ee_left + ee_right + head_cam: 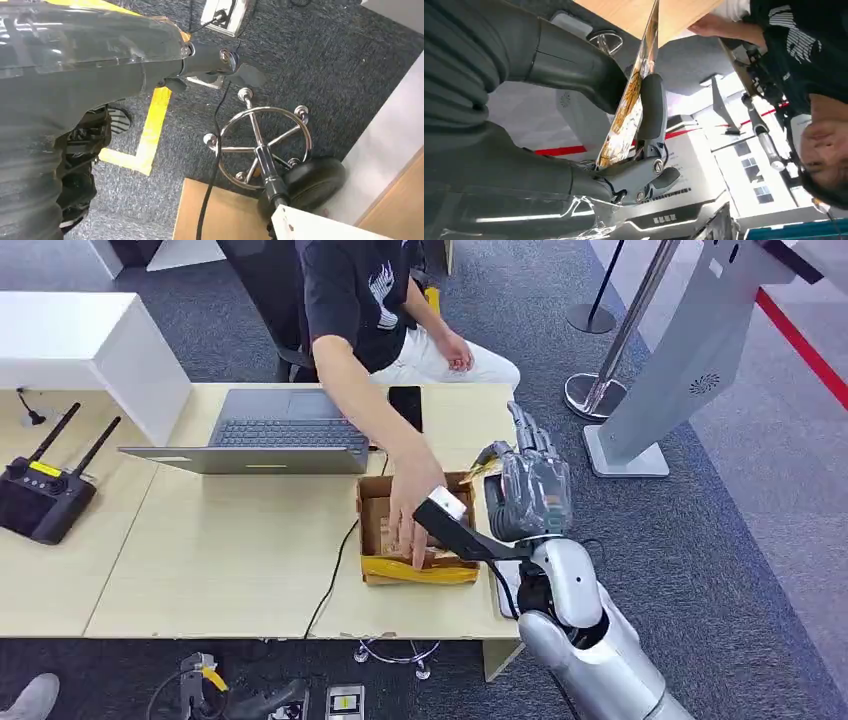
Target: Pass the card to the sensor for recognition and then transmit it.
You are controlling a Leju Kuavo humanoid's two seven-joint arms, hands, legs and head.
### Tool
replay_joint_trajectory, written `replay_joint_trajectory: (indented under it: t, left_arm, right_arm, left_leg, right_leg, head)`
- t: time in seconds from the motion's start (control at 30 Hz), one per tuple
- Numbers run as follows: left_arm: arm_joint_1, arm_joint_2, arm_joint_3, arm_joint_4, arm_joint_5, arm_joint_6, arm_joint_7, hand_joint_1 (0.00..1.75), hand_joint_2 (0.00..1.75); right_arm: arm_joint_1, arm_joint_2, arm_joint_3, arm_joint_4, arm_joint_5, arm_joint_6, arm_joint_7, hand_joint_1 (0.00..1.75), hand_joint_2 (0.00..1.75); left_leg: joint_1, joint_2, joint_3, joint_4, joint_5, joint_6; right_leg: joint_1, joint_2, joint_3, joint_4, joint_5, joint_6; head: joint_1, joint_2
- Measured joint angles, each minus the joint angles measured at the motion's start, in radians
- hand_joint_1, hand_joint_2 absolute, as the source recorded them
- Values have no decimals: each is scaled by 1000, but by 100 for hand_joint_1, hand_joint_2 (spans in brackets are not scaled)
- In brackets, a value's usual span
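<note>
Over at the right end of the pale wooden table [220, 550], the robot's right hand [530, 480] already has the thin printed card with the glossy yellow-brown picture face [626, 117]. The right wrist view shows it best: the card is pinched edge-on between the thick grey thumb [574, 65] and a darker finger [651, 107], so that hand is closed around it, not loose. The card's long axis runs up past the fingers and pokes out well beyond them. From the head view you just catch a yellowish corner of it by the hand, near the open brown cardboard box [415, 530] that a person's hand [412, 505] is reaching into.

What the next bit hinges on, I'd guess: the flat white-grey device sits at the table's front right corner. Assuming that's the sensor, the right arm is the nearer one by far. The left hand [75, 70] hangs low over the floor beside a chrome chair base [260, 145]; its fingers are open.

Writing: some characters on the white panel behind the card, too small to read. No brands I can make out.
</note>
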Motion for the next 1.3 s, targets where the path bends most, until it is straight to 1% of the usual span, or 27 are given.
replay_joint_trajectory:
  t: [0.07,0.13,0.23,0.4,0.47,0.63,0.83,0.93,1.07,1.17,1.3]
  left_arm:
    - [5,1,0,0,5,3,-8,0,175]
    - [14,2,1,0,11,7,-20,0,175]
    - [29,4,1,0,16,11,-33,0,175]
    - [38,7,1,0,22,12,-42,0,175]
    - [42,8,1,-1,27,16,-48,0,175]
    - [71,17,1,-14,41,29,-64,0,175]
    - [93,32,1,-37,63,42,-75,0,175]
    - [102,41,1,-50,83,49,-77,0,175]
    - [122,53,1,-72,105,63,-84,0,175]
    - [128,60,1,-84,106,64,-85,0,175]
    - [132,65,1,-93,106,64,-85,0,175]
  right_arm:
    - [13,0,0,-5,-43,-79,-35,175,175]
    - [49,0,-5,-29,-81,-162,-65,175,175]
    - [111,-3,-22,-86,-108,-206,-79,175,175]
    - [167,-10,-46,-136,-129,-233,-90,175,175]
    - [190,-10,-59,-152,-159,-254,-107,175,175]
    - [292,-15,-110,-174,-241,-326,-145,175,175]
    - [366,-35,-151,-169,-332,-369,-148,175,175]
    - [376,-43,-154,-128,-398,-385,-152,175,175]
    - [377,-44,-150,-38,-470,-408,-180,175,175]
    - [377,-44,-148,12,-481,-412,-184,175,175]
    - [376,-44,-148,47,-482,-413,-185,175,175]
  left_leg:
    - [0,0,0,0,0,0]
    - [0,0,0,0,0,0]
    - [0,1,0,0,0,0]
    - [0,1,0,0,-1,0]
    - [0,1,0,0,0,0]
    - [0,1,0,0,-1,0]
    - [0,1,0,0,-1,-1]
    - [0,1,0,0,-1,-1]
    - [0,1,0,0,-1,-1]
    - [0,1,0,0,0,-1]
    - [0,1,0,0,-1,-1]
  right_leg:
    - [0,0,0,0,0,0]
    - [0,0,0,0,0,0]
    - [0,0,-1,0,0,0]
    - [0,0,-1,0,0,0]
    - [0,0,-1,-1,0,0]
    - [0,1,-1,-1,0,0]
    - [0,0,-1,-1,0,0]
    - [0,1,-1,-1,0,0]
    - [0,0,-1,-1,0,0]
    - [0,0,-1,-1,0,0]
    - [0,0,-1,-1,0,0]
  head:
    - [0,0]
    - [0,0]
    - [0,0]
    - [0,0]
    - [0,0]
    - [0,0]
    - [0,0]
    - [0,0]
    - [0,0]
    - [0,0]
    - [0,0]
